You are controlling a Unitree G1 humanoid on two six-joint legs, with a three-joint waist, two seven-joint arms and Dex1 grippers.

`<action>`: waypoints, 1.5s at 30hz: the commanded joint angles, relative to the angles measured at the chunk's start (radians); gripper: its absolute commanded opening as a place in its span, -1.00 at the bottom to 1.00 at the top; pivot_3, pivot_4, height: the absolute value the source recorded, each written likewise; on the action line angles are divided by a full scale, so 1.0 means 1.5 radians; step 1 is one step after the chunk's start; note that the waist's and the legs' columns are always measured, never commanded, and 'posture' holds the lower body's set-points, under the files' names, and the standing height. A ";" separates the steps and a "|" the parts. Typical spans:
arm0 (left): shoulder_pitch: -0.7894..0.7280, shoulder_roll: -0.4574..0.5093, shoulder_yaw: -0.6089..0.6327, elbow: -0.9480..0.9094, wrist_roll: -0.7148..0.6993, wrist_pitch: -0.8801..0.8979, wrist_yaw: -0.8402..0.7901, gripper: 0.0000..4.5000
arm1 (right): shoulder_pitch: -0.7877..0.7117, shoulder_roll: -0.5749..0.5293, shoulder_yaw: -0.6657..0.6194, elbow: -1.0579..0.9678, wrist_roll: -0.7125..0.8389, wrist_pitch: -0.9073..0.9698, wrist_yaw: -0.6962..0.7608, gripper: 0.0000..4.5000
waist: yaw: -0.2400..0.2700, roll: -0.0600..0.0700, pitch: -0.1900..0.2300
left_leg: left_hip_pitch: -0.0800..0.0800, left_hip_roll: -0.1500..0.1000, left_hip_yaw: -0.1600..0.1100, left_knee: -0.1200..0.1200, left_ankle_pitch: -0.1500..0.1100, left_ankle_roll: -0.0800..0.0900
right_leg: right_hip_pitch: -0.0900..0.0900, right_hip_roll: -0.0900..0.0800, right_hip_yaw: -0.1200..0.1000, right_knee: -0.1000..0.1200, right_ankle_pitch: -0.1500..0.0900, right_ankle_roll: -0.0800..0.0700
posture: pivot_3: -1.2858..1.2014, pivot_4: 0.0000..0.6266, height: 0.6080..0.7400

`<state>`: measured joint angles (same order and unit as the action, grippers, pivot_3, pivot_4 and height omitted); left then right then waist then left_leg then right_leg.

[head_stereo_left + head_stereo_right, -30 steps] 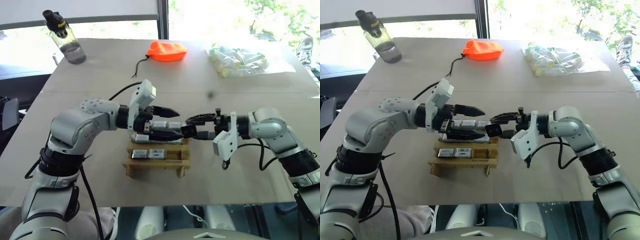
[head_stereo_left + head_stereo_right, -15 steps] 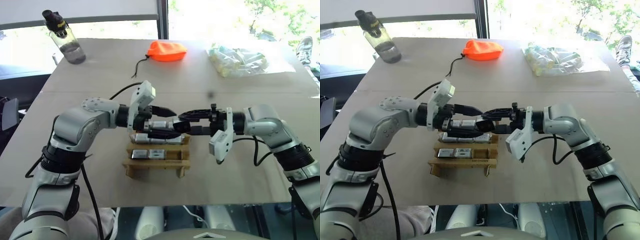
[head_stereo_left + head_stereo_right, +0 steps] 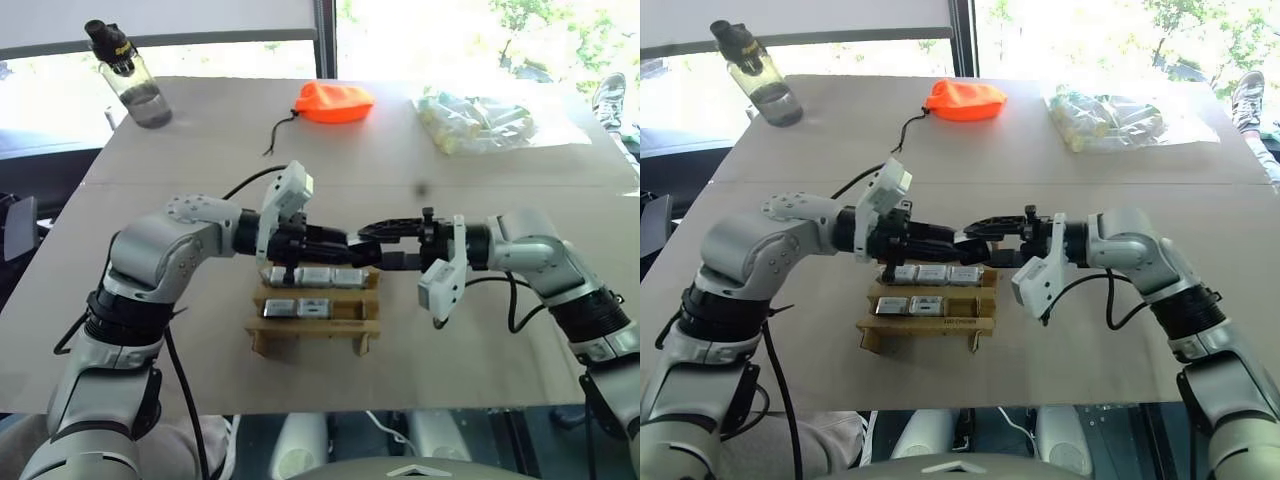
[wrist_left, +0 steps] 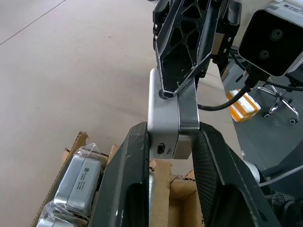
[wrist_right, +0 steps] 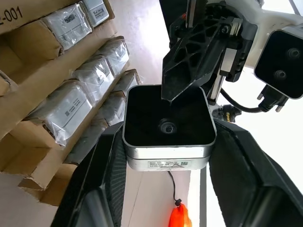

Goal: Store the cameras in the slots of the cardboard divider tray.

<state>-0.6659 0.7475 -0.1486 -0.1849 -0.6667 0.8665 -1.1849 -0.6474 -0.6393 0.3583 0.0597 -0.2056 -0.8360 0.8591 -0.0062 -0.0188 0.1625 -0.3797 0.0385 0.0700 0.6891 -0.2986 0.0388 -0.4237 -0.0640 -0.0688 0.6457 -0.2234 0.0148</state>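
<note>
**A:** Where is the camera [image 4: 171, 113] that is being handled?

**B:** Held in the air above the back row of the cardboard divider tray [image 3: 316, 320], between the two grippers, which meet tip to tip over the grey-beige table [image 3: 200, 130]. The left gripper [image 4: 171, 142] has its black fingers clamped on the camera's silver-grey sides — the left wrist view shows both pads pressed flat against the casing.

**A:** And the right gripper [image 5: 165, 142]?

**B:** Its fingers flank the same camera, one on each side of the black lens face. In the right wrist view both fingers close on the camera's sides, so I read them as gripping it too.

**A:** What is in the tray?

**B:** Wrapped cameras lie in its slots — three side by side in the middle row [image 3: 318, 277], two in the front row [image 3: 297, 308]. The back row is hard to read from the head views.

**A:** Anything else on the table?

**B:** An orange drawstring pouch [image 3: 333, 102] at the far middle, a clear bag of pale tubes [image 3: 478, 120] at the far right, and a water bottle [image 3: 130, 75] with a black cap at the far left, all well apart from the tray.
</note>
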 commanded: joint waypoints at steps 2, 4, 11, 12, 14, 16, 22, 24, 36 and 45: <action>-0.013 0.005 0.015 -0.018 -0.002 -0.014 -0.010 -0.70 | 0.064 -0.038 -0.014 -0.086 0.102 0.143 0.042 0.98 | 0.001 0.000 0.000 | 0.000 0.000 0.000 0.000 0.000 0.000 | 0.000 0.000 0.000 0.000 0.000 0.000 | 0.03 -0.52 0.78; -0.008 0.007 0.017 -0.023 -0.002 -0.015 -0.012 -0.70 | 0.119 -0.081 -0.034 -0.163 0.190 0.278 0.078 1.00 | 0.006 0.000 0.000 | 0.000 0.000 0.000 0.000 0.000 0.000 | 0.000 0.000 0.000 0.000 0.000 0.000 | 0.03 -0.52 0.78; 0.062 0.033 0.010 -0.095 0.016 -0.071 -0.029 -0.70 | 0.325 -0.194 -0.148 -0.319 0.462 0.588 0.114 1.00 | 0.013 0.000 0.000 | 0.000 0.000 -0.001 0.000 0.000 0.000 | 0.001 -0.001 0.000 0.000 0.000 0.000 | 0.03 -0.52 0.78; 0.074 0.038 0.008 -0.104 0.025 -0.089 -0.035 -0.70 | 0.355 -0.197 -0.166 -0.324 0.487 0.610 0.114 1.00 | 0.014 0.000 0.000 | 0.000 0.000 0.000 0.000 0.000 0.000 | 0.000 0.000 0.000 0.000 0.000 0.000 | 0.03 -0.52 0.78; 0.098 0.054 0.001 -0.118 0.042 -0.118 -0.049 -0.70 | 0.417 -0.199 -0.199 -0.330 0.528 0.634 0.132 1.00 | 0.014 0.000 0.000 | 0.001 0.000 -0.001 0.000 0.000 0.000 | 0.001 0.000 0.000 0.000 0.000 0.000 | 0.03 -0.52 0.78; 0.112 0.067 -0.007 -0.120 0.065 -0.142 -0.054 -0.70 | 0.469 -0.200 -0.227 -0.330 0.550 0.647 0.150 1.00 | 0.015 0.000 0.000 | 0.001 0.000 -0.001 0.000 0.000 0.000 | 0.001 0.000 0.000 0.000 0.000 0.000 | 0.03 -0.52 0.78; 0.113 0.084 -0.042 -0.082 0.160 -0.221 -0.059 -0.70 | 0.533 -0.152 -0.289 -0.326 0.663 0.716 0.160 1.00 | 0.014 0.000 0.000 | 0.001 0.000 0.000 0.000 0.000 0.001 | 0.001 0.001 0.000 0.000 0.000 0.000 | 0.03 -0.52 0.78; 0.111 0.079 -0.047 -0.082 0.170 -0.230 -0.059 -0.70 | 0.558 -0.131 -0.296 -0.295 0.648 0.668 0.217 1.00 | 0.015 -0.001 0.000 | 0.001 0.000 0.000 0.000 0.000 0.001 | 0.001 0.001 0.000 0.000 0.000 0.000 | 0.03 -0.52 0.78; 0.122 0.058 -0.053 -0.100 0.175 -0.221 -0.050 -0.70 | 0.543 -0.049 -0.349 -0.234 0.686 0.633 0.337 1.00 | 0.015 -0.001 0.000 | 0.001 0.000 0.000 0.000 -0.001 0.001 | 0.001 0.001 0.000 -0.001 0.000 0.000 | 0.03 -0.52 0.78; 0.134 0.053 -0.063 -0.107 0.189 -0.228 -0.046 -0.70 | 0.527 0.018 -0.348 -0.138 0.587 0.434 0.421 1.00 | 0.015 0.000 0.000 | 0.001 0.000 0.000 0.000 -0.001 0.001 | 0.001 0.001 0.000 -0.001 0.000 0.000 | 0.03 -0.52 0.78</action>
<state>-0.4662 0.8306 -0.2466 -0.3132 -0.3828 0.5392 -1.2570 0.1407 -0.6141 -0.1394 -0.1551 0.6846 -0.1321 1.4494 0.0168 -0.0195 0.1621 -0.3787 0.0382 0.0705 0.6894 -0.2997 0.0410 -0.4222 -0.0625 -0.0687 0.6442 -0.2235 0.0151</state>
